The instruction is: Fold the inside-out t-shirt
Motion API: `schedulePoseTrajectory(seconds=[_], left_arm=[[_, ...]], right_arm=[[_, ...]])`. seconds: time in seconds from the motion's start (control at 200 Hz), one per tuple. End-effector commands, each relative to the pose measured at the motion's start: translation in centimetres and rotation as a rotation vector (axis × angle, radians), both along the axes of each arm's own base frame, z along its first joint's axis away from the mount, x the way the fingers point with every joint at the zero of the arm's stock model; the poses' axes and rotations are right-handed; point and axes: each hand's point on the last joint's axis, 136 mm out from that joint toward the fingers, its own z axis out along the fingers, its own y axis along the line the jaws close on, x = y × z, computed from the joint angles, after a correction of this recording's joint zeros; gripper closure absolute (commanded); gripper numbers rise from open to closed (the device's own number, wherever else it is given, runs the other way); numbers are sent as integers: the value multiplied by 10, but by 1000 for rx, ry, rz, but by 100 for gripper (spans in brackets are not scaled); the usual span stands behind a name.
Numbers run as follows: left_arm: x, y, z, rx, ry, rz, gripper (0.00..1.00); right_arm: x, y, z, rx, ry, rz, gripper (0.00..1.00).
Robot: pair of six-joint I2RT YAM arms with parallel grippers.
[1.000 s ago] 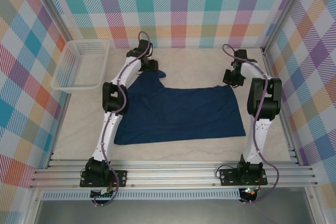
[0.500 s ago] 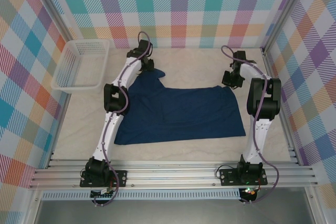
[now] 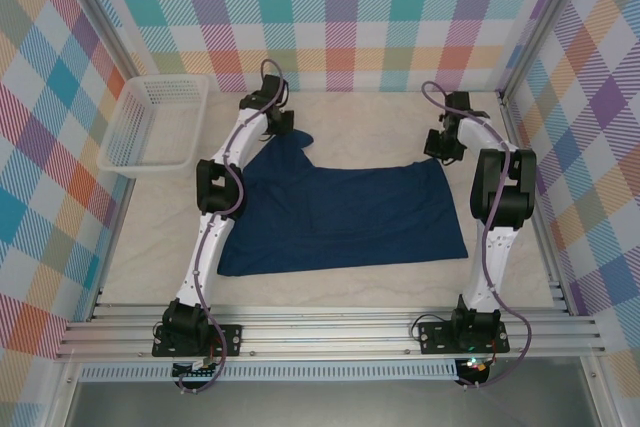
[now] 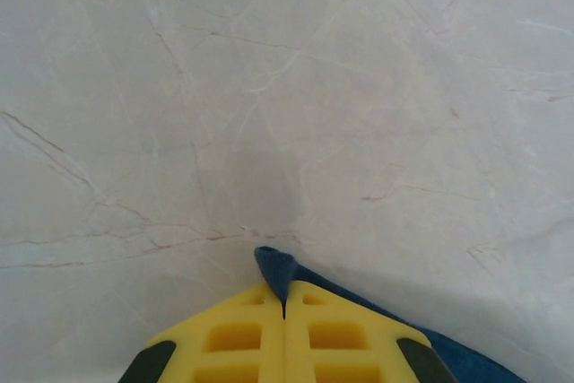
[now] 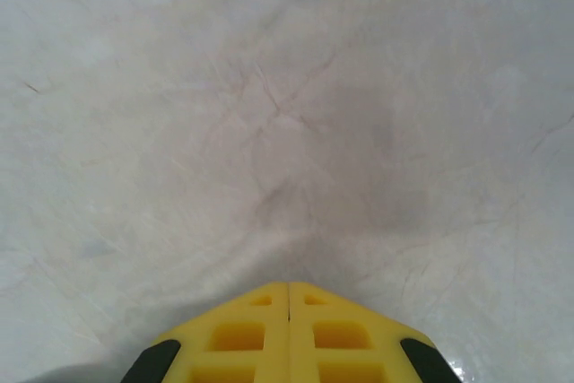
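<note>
**Position.** The inside-out t-shirt (image 3: 340,217) is found spread flat at the centre of the desk (image 3: 330,107). It forms one broad navy panel, with a sleeve-like tab projecting at its 11 o'clock corner. A white mesh basket (image 3: 155,122) is noted at 10 o'clock, well apart from the garment.

**Hands.** The left hand (image 3: 283,132) is placed on the 11 o'clock tab. The right hand (image 3: 443,152) is placed at the 1 o'clock corner.

**Progress.** No compact folded bundle is seen, and the panel is wide and unevenly edged. The task is therefore judged to be at an early stage. A grip on the far edge is being set up, and the main folds are judged to remain.

**Views compared.** From overhead the full outline and the reach of both arms are given, but the jaws are too small to be read there.

- **Left wrist view:** the left hand (image 4: 284,298) is seen clenched, its yellow fingers pressed together. A tip of navy cloth protrudes at 12 o'clock from between them, so the shirt corner is judged to be pinched.
- **Right wrist view:** the right hand (image 5: 288,291) is likewise clenched, with bare marbled desk beyond its tips. Whether cloth is caught by it cannot be told.
</note>
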Motion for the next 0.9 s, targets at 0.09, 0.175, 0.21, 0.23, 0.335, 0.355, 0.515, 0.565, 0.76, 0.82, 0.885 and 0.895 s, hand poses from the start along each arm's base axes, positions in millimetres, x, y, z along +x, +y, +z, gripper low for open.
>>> schedulePoseTrajectory(seconds=[0.09,0.175,0.21,0.23,0.335,0.355,0.515,0.565,0.76,0.82,0.885,0.895], left_arm=[[-15,-1,113,-153,-102,-9,100],[-30,2,135,-161,-123,-12,100],[-37,4,142,-160,-132,-10,100],[-42,7,146,-159,-137,-8,100],[-67,12,165,-161,-153,-3,100],[-72,13,169,-163,-158,-3,100],[-114,23,193,-180,-192,5,100],[-129,25,197,-186,-199,2,100],[-180,25,195,-279,-212,0,100],[-196,23,191,-314,-208,-1,100],[-211,24,189,-341,-211,6,100],[-213,24,188,-345,-211,7,100]], right_arm=[[9,3,59,-30,-157,71,100],[1,2,63,-49,-156,90,100],[-3,0,64,-63,-151,94,100],[-6,-1,64,-67,-149,94,100],[-18,-4,64,-90,-146,96,100],[-20,-5,64,-93,-149,95,100],[-32,-6,68,-104,-163,97,100],[-37,-7,68,-105,-162,88,100],[-64,-10,62,-95,-121,34,100],[-76,-12,58,-96,-96,12,100],[-87,-11,53,-84,-74,-3,100],[-89,-11,52,-82,-70,-6,100]])
